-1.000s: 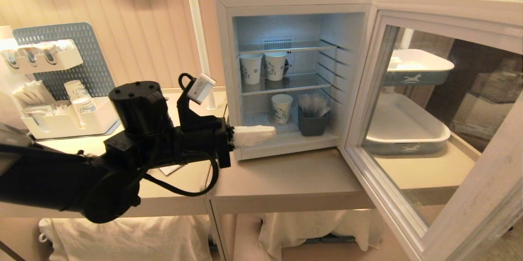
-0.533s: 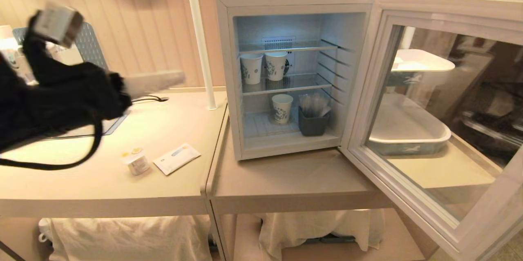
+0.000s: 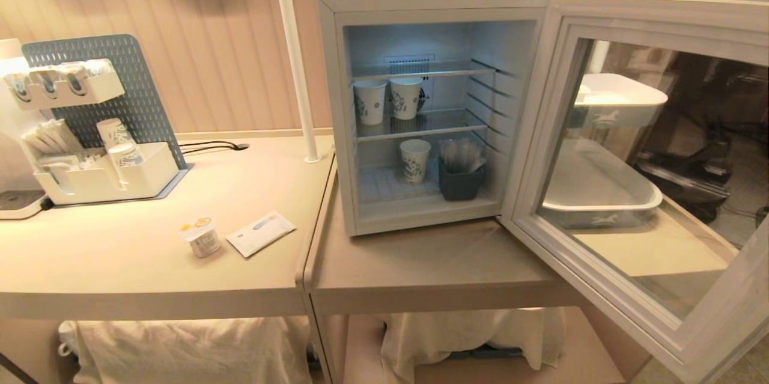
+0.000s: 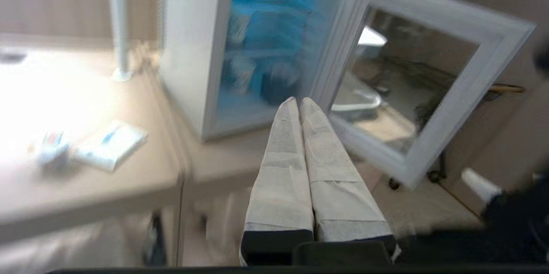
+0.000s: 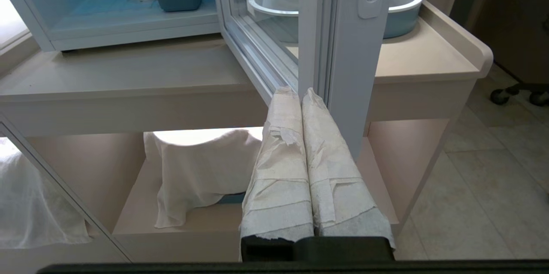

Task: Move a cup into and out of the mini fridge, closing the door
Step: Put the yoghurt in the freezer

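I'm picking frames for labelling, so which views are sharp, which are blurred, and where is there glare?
Head view: sharp throughout; the cup reads clearly and the door glass shows reflections. Left wrist view: smeared by motion, the mini fridge interior a blue blur and the tabletop washed out bright. Right wrist view: sharp, evenly lit.

The door (image 3: pixel 655 179) runs past the head view's right edge — the cup (image 4: pixel 51 152) is blurred in the left wrist view.
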You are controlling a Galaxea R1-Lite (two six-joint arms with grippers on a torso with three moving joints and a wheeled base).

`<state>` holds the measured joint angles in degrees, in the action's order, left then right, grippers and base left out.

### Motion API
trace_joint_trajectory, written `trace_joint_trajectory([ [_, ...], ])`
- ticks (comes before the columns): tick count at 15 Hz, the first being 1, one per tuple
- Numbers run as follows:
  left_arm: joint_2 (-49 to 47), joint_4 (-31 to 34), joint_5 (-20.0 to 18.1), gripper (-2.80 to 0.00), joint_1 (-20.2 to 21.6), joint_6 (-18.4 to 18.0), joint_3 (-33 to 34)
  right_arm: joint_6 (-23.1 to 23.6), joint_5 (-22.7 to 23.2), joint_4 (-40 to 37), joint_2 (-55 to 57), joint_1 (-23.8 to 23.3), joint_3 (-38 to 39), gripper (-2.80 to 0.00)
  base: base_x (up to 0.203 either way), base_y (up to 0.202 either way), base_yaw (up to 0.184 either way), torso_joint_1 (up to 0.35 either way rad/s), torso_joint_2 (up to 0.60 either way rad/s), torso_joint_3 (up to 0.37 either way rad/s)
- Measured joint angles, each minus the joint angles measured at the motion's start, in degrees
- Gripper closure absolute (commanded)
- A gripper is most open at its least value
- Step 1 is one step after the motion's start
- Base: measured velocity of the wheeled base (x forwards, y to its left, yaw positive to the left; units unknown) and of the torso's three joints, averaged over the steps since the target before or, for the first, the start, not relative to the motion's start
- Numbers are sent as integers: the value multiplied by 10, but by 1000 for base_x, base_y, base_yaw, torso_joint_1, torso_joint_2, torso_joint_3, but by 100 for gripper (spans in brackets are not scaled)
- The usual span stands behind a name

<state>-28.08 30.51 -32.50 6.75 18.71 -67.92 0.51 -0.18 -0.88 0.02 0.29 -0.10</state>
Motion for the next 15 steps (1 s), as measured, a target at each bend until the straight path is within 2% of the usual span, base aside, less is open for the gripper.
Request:
trace_joint_trajectory([
  [2, 81, 160, 72, 0, -28, -16, -37, 0, 0, 0, 0, 0, 0, 0, 0, 0, 0, 0, 0, 0],
  [4, 127, 260, 148, 0, -55, -49, -61, 0, 0, 0, 0, 0, 0, 0, 0, 0, 0, 0, 0, 0],
  [6, 170, 302, 175, 0, -64, -91, -36, 0, 0, 0, 0, 0, 0, 0, 0, 0, 0, 0, 0, 0],
  [8, 218, 300, 203, 0, -66, -138, 45, 0, 0, 0, 0, 0, 0, 0, 0, 0, 0, 0, 0, 0],
  [9, 236, 284, 232, 0, -67, -139, 93, 0, 0, 0, 0, 0, 0, 0, 0, 0, 0, 0, 0, 0],
  [10, 250, 248, 259, 0, -68, -124, 144, 0, 0, 0, 0, 0, 0, 0, 0, 0, 0, 0, 0, 0],
  [12, 266, 132, 308, 0, -68, -119, 278, 0, 0, 0, 0, -1, 0, 0, 0, 0, 0, 0, 0, 0],
  [15, 276, -99, 353, 0, -68, -177, 521, 0, 0, 0, 0, 0, 0, 0, 0, 0, 0, 0, 0, 0],
])
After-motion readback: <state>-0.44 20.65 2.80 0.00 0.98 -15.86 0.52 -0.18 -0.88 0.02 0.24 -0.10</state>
